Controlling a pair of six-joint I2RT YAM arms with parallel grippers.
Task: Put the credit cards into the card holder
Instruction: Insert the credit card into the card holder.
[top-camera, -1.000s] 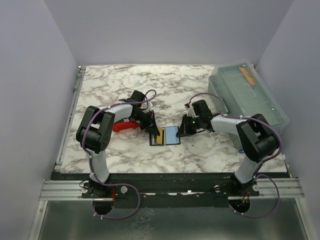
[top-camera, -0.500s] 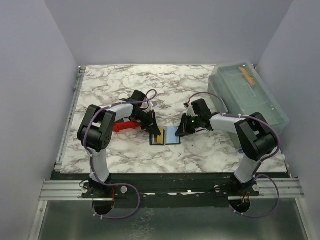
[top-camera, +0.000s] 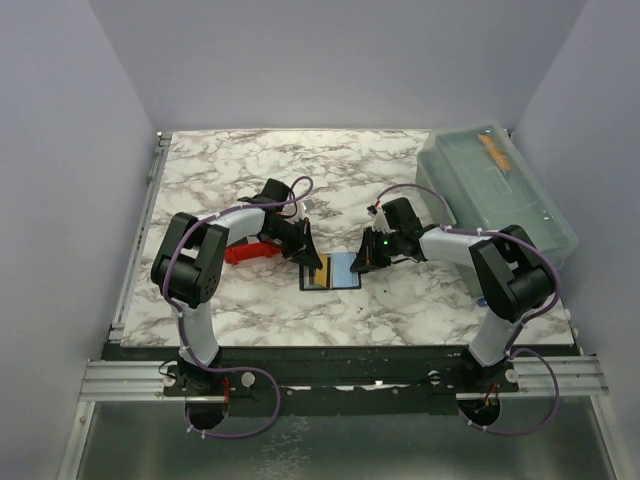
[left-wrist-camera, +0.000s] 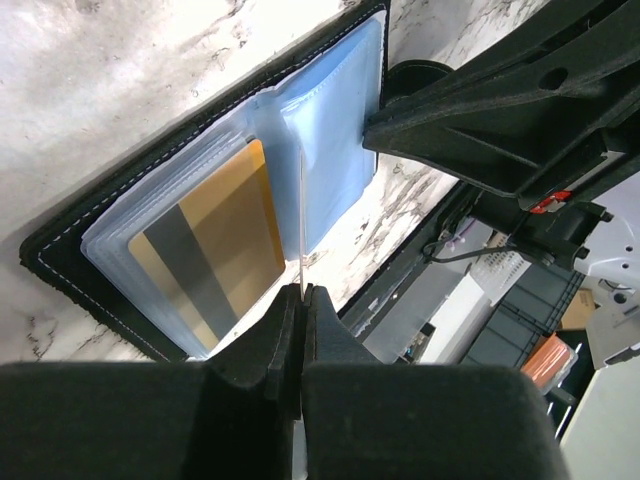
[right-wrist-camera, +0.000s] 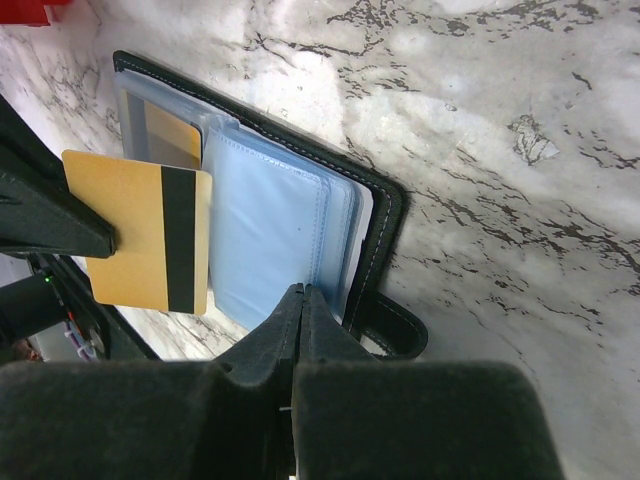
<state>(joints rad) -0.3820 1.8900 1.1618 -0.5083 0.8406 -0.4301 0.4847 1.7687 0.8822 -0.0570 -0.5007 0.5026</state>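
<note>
The card holder (right-wrist-camera: 385, 230) lies flat and open near the middle of the marble table (top-camera: 250, 170), a bit toward 6 o'clock in the overhead view, with its clear plastic sleeves facing up. There's a sleeved card (left-wrist-camera: 215, 250) in its 9 o'clock half, yellowish with a dark stripe. The 3 o'clock half reads light blue through the plastic, but it's hard to say if that's a card or just the sleeve.

The left gripper (left-wrist-camera: 301, 295) comes in from 9 o'clock, clenched on a second yellow card (right-wrist-camera: 135, 235) with a black stripe. That card stands roughly on edge over the sleeves, with its free edge near the middle fold.

From 3 o'clock, the right gripper (right-wrist-camera: 303, 295) is pinched fully closed with nothing in it, and its tip rests on the outer edge of the blue sleeves.

Further out, a red tray (top-camera: 245, 253) sits at 9 o'clock just past the left gripper. A big translucent lidded box (top-camera: 500, 200) sits at about 2 o'clock along the table's edge.
</note>
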